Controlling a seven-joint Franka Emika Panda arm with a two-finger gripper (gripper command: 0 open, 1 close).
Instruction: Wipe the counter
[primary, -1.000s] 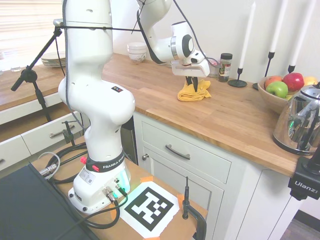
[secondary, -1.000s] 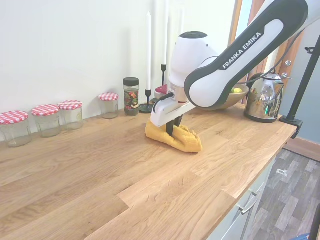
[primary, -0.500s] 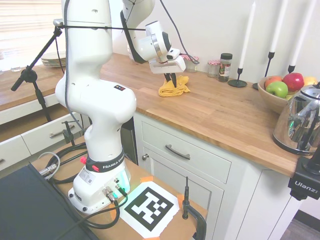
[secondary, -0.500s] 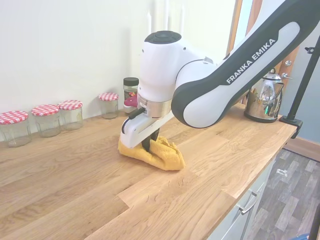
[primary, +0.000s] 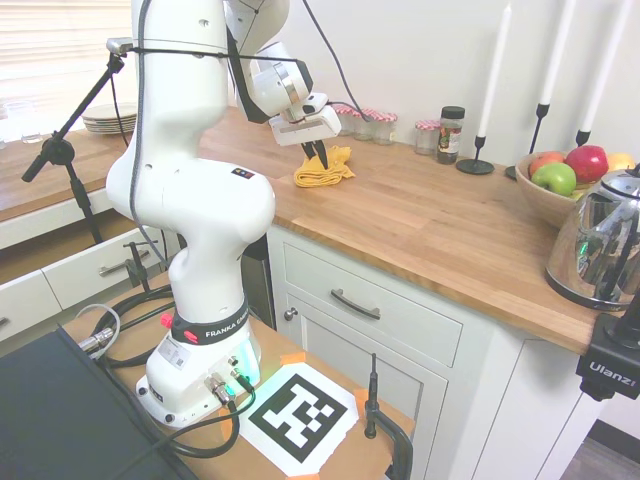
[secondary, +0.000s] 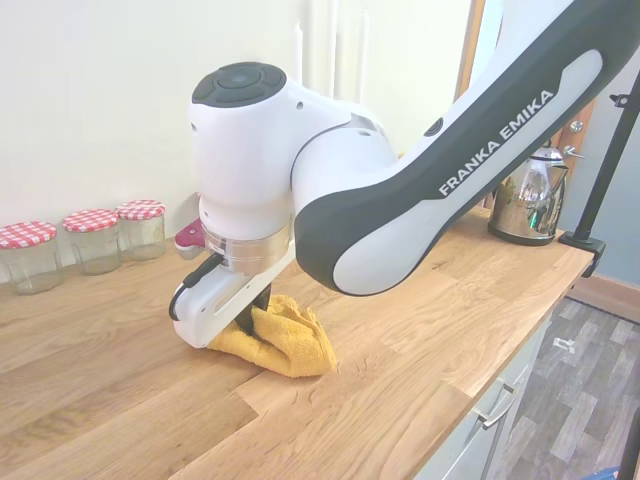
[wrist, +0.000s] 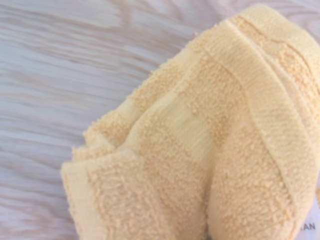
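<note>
The gripper (primary: 317, 157) points down with its dark fingers closed into the bunched yellow cloth (primary: 322, 168), pinning it against the counter (primary: 440, 225). The cloth lies crumpled on the butcher-block top, roughly midway between the back wall and the front edge, nearer the end of the counter where the arm's base stands. To wipe well, the cloth should probably stay pressed flat against the wood with steady downward force, and travel in long strokes along the planks. Red-lidded jars (secondary: 95, 238) line the back edge, so strokes likely need to stop short of them.
</note>
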